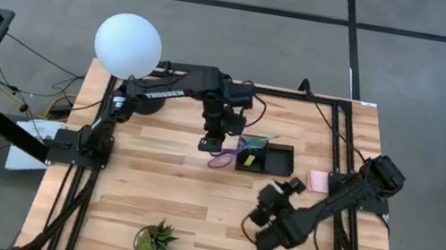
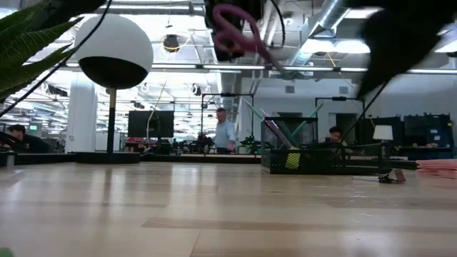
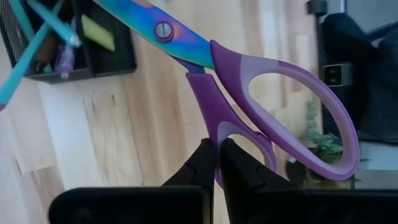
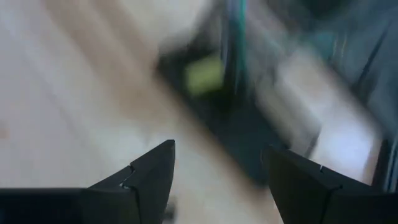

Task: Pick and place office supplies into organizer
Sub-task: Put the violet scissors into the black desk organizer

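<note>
The scissors (image 3: pixel 249 81) have purple handles and teal-blue blades. My left gripper (image 3: pixel 217 146) is shut on them above the table's middle (image 1: pixel 209 144), just left of the organizer. The black mesh organizer (image 1: pixel 265 157) stands on the table with teal pens (image 3: pixel 37 31) and a yellow piece (image 3: pixel 98 32) inside. The scissor blades (image 1: pixel 261 141) point over it. A pink sticky-note pad (image 1: pixel 317 181) lies flat to the organizer's right. My right gripper (image 4: pixel 221 154) is open and hovers near the organizer's near right side (image 1: pixel 268 207), touching nothing. My left gripper pinches the scissors between its two fingers at the rim of the smaller handle loop (image 3: pixel 214 134), near where it joins the shank. The fingers come from above, pointing down. The scissors are lifted clear of the table (image 2: pixel 235 32), tilted, blades sloping down toward the organizer.
A lamp with a white globe (image 1: pixel 128 46) stands at the far left of the table. A small green plant (image 1: pixel 158 243) sits by the near edge. A small black clip (image 2: pixel 389 177) lies on the table to the right of the organizer. People are in the room behind.
</note>
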### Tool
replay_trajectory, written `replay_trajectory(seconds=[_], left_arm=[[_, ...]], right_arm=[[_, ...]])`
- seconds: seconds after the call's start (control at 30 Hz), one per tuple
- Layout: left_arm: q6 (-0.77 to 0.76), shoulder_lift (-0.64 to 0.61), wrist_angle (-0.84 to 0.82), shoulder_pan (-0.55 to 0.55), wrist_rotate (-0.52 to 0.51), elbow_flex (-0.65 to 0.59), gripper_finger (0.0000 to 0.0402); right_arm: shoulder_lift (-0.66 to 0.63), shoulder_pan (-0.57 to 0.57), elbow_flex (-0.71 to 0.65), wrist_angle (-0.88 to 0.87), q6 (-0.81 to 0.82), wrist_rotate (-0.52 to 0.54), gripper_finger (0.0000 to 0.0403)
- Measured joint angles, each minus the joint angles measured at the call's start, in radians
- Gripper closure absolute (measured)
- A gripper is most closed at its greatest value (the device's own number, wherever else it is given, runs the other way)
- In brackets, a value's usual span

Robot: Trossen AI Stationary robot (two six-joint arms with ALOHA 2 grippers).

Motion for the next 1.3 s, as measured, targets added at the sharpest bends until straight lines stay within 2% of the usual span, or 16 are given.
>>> replay_trajectory(seconds=[0.2, 0.3, 0.4, 0.57, 0.67, 0.73, 0.83, 0.9, 1.03, 1.3], left_arm=[[0.031, -0.029, 0.0, -0.032, -0.026, -0.002, 0.0401], [0.079, -0.028, 0.0, -0.049, -0.027, -0.003, 0.0401], [0.111, -0.028, 0.01, -0.066, -0.029, -0.003, 0.0401], [0.172, -0.028, 0.045, -0.086, -0.029, -0.002, 0.0401], [0.179, -0.028, 0.036, -0.086, -0.035, -0.003, 0.0401], [0.179, -0.028, 0.048, -0.086, -0.042, -0.003, 0.0401], [0.179, -0.028, 0.069, -0.083, -0.04, -0.003, 0.0401], [0.179, -0.028, 0.068, -0.083, -0.027, -0.002, 0.0401], [0.178, -0.028, 0.069, -0.093, -0.024, -0.002, 0.0401], [0.178, -0.028, 0.067, -0.105, -0.019, -0.001, 0.0401]], right_arm=[[0.0, 0.025, 0.0, 0.217, -0.43, 0.59, 0.0193], [0.0, 0.038, 0.0, 0.309, -0.592, 0.78, 0.0213], [0.0, 0.024, 0.0, 0.376, -0.725, 0.789, 0.0231], [0.0, -0.031, 0.012, 0.477, -0.809, 0.79, 0.025], [0.0, -0.039, 0.03, 0.561, -0.968, 0.785, 0.0253], [0.0, -0.037, 0.051, 0.618, -1.061, 0.75, 0.0252], [0.0, -0.042, 0.068, 0.688, -1.157, 0.6, 0.0249], [0.0, -0.053, 0.068, 0.739, -1.224, 0.536, 0.0247], [0.0, -0.079, 0.068, 0.799, -1.333, 0.53, 0.0242], [0.0, -0.141, 0.068, 0.902, -1.449, 0.522, 0.023]])
